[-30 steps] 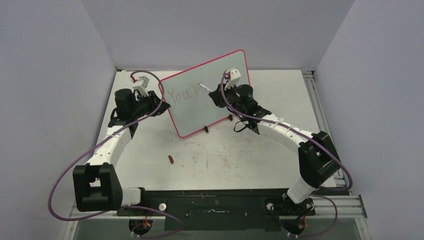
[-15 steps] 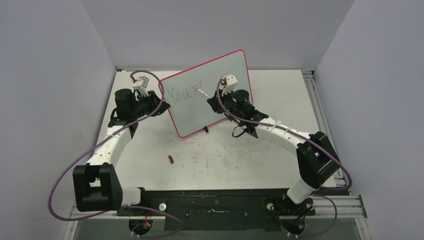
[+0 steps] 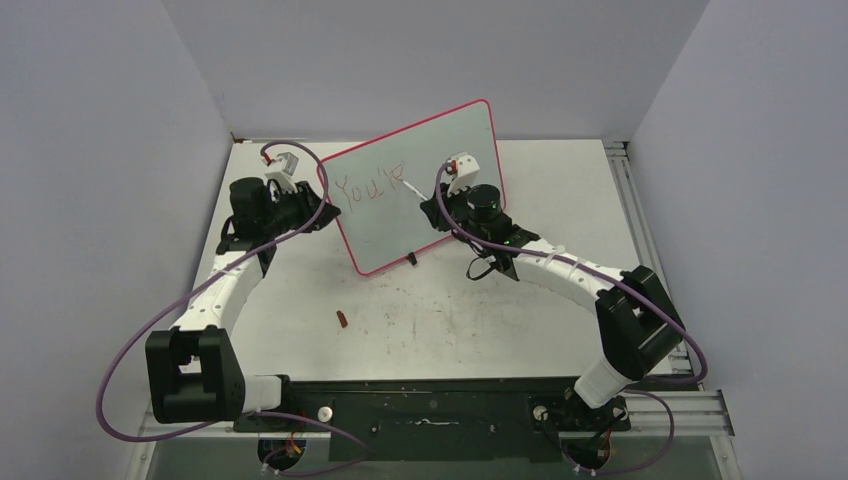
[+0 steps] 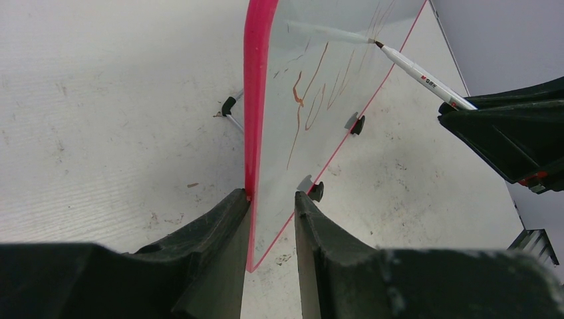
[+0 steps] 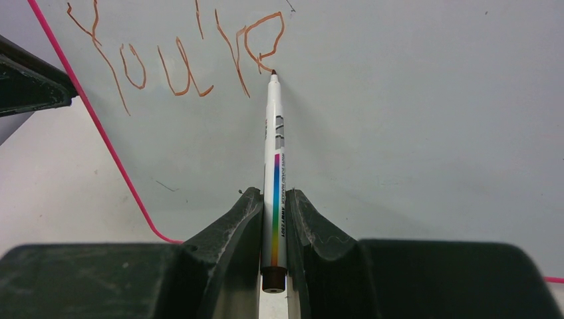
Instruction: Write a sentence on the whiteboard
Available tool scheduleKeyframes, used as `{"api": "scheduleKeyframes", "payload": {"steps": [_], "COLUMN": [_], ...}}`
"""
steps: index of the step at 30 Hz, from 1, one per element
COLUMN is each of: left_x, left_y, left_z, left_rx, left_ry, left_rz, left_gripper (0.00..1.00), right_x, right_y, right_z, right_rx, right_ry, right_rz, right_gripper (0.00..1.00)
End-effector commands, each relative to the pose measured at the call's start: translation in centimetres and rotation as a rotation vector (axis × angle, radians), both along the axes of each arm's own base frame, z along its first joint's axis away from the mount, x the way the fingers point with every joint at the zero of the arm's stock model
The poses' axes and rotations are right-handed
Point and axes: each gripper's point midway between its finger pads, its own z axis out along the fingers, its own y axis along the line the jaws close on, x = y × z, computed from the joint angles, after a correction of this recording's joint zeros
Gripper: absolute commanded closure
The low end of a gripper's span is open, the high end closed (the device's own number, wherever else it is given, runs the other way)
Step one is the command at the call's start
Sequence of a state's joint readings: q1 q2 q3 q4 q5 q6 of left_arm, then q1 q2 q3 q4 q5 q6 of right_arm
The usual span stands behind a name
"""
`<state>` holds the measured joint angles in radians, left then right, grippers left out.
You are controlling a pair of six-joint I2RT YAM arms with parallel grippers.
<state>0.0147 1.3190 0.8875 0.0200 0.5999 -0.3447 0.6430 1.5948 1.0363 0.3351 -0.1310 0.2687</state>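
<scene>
Whiteboard (image 4: 319, 86) inside left pincer (image 4: 271, 194)

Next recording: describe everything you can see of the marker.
The marker is a slim white pen with a rainbow stripe and small print along its barrel, a dark tip and a dark rear end. Uncapped, it is clamped near its rear between the fingers of the right end effector. Its tip touches the whiteboard at the last reddish-brown stroke of the unfinished sentence.
</scene>
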Motion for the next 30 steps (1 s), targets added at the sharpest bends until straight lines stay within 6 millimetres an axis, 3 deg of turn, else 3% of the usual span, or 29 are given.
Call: {"api": "scheduleKeyframes", "payload": {"steps": [1,8,13,23,26,30], "left_x": [0.6,0.6,0.7,0.6,0.7,0.3], "left_y": [-0.7,-0.6,-0.6,-0.7,-0.7,-2.3], "left_z": [4.1,4.0,3.9,3.5,3.1,2.3], "left_rx": [-0.013,-0.012,-0.011,-0.015,-0.016,-0.012], "left_ry": [-0.128,-0.125,-0.121,-0.111,-0.102,-0.080], "left_rz": [-0.034,-0.033,-0.032,-0.038,-0.037,-0.076], "left_gripper": [0.72,0.72,0.70,0.67,0.67,0.67], "right_x": [0.5,0.4,-0.5,-3.4,-3.8,-4.0], "right_y": [-1.4,-1.4,-1.3,-3.2,-4.0,-5.3], "right_z": [1.7,2.2,4.2,7.7,8.0,7.9], "right_rx": [0.007,0.005,0.022,0.031,0.038,0.022], "right_ry": [-0.042,-0.053,-0.081,-0.082,-0.065,-0.048], "right_rz": [-0.067,-0.056,-0.023,0.001,0.006,0.009], "right_gripper": [0.95,0.95,0.95,0.95,0.95,0.95]}}
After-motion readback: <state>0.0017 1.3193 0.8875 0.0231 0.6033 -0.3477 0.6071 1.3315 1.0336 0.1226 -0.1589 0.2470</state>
